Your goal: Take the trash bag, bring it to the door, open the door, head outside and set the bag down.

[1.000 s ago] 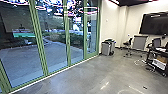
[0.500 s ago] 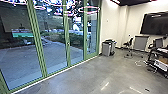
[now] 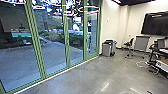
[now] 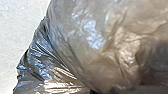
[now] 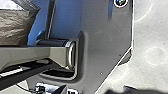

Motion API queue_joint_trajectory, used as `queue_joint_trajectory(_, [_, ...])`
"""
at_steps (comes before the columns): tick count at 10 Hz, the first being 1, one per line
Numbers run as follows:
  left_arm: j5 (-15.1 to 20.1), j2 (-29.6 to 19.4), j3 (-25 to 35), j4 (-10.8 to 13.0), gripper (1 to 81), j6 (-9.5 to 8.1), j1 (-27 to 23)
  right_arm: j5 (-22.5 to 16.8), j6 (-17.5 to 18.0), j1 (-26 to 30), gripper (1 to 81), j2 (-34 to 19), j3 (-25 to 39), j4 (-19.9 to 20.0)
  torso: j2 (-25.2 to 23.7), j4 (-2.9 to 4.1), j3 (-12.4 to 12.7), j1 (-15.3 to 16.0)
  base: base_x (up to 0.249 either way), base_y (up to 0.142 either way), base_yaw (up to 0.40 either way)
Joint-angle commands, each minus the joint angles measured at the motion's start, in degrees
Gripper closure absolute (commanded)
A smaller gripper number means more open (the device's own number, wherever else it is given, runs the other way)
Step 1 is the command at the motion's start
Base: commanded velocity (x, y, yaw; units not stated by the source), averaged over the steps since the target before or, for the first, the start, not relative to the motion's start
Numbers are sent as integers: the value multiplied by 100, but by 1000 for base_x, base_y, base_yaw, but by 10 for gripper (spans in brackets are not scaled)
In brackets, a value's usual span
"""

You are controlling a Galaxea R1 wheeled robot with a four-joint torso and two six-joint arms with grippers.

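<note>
Bordering the open floor (image 3: 82, 77) on the robot's left: 1 glass wall (image 3: 36, 40), green-framed, upright, running obliquely away to meet the white wall (image 3: 112, 22); a pale strip (image 3: 60, 73) edges its foot. Beyond the glass: 1 paved yard (image 3: 20, 62), broad, with shrubs (image 3: 75, 40) behind. Middle ground: grey concrete, open from the foreground to the bins (image 3: 106, 49), which stand against the white wall just beside the far end of the glass. Right of these: 1 chair (image 3: 129, 45), dark, near 1 grey panel (image 3: 142, 43), upright. Right edge of the open room: 1 table (image 3: 150, 58), black-framed, with a white box (image 3: 162, 65) low in it; a white cable (image 3: 140, 64) lies loose on the floor just beside. Above: 1 black screen (image 3: 156, 23), wall-mounted. Trash bag (image 4: 100, 50): grey-brown, shiny, creased, close before the left wrist camera, pale floor past its edge; part also in the right wrist view. Left gripper: wide, narrow or holding the bag, cannot tell. Right gripper: cannot tell.
</note>
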Motion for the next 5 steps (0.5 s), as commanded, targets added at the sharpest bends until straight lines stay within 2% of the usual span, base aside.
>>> queue_joint_trajectory(1, [417, -15, -8, -28, 811, 27, -333, -198, -16, 239, 10, -10, -46, -35, 0, 0, 0, 0, 144, 0, 0])
queue_joint_trajectory(5, [417, 11, -8, -28, 811, 62, -333, -198, -16, 230, 10, 8, -55, -35, 0, 0, 0, 0, 143, 0, 0])
